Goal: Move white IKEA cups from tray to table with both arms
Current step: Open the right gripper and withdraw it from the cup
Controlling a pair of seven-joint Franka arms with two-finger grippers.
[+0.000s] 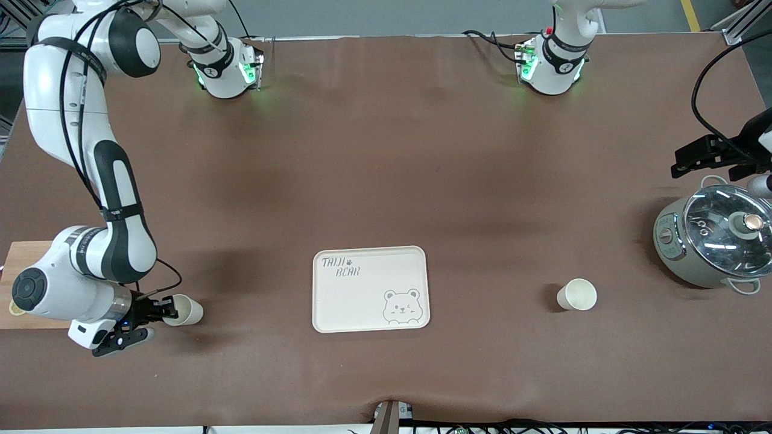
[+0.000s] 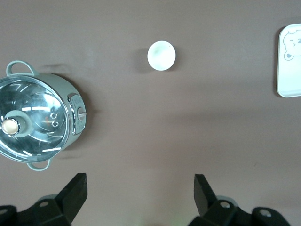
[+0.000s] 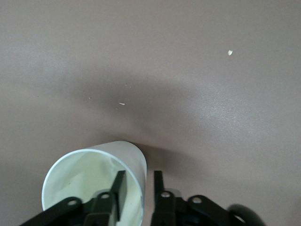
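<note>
One white cup [image 1: 184, 309] is near the right arm's end of the table, beside the bear tray [image 1: 370, 288]. My right gripper [image 1: 169, 310] is opening at its rim: in the right wrist view one finger [image 3: 118, 188] is inside the cup [image 3: 94, 174] and the other is outside the wall. I cannot tell whether this cup is off the table. The second white cup [image 1: 577, 295] stands upright between the tray and the pot, and also shows in the left wrist view [image 2: 161, 55]. My left gripper [image 1: 684, 163] is open and empty, up over the table near the pot, well apart from that cup.
A grey pot with a glass lid [image 1: 718, 238] stands at the left arm's end of the table and shows in the left wrist view [image 2: 35, 117]. A wooden board [image 1: 18, 283] lies at the right arm's end, under that arm's wrist. The tray's edge shows in the left wrist view [image 2: 289, 61].
</note>
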